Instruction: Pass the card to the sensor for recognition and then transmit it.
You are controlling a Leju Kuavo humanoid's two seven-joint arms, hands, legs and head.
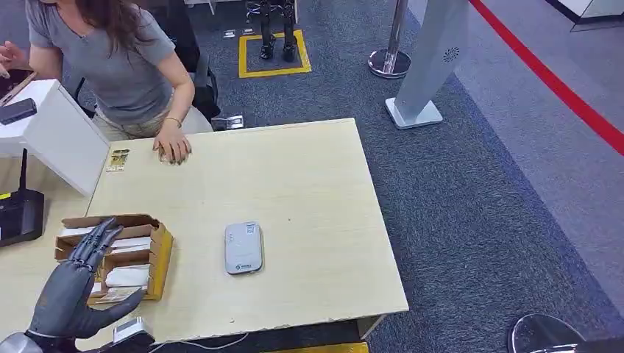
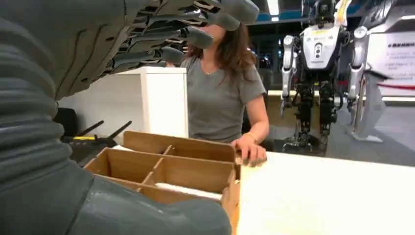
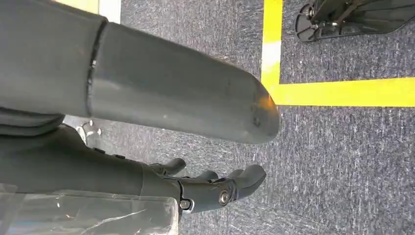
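Head high over table; wrists low, close.

Bare tabletop lies open between the brown cardboard divided box and the grey flat rectangular sensor. A person's hand rests on the pale wooden table at its far edge, beside a white upright cabinet.
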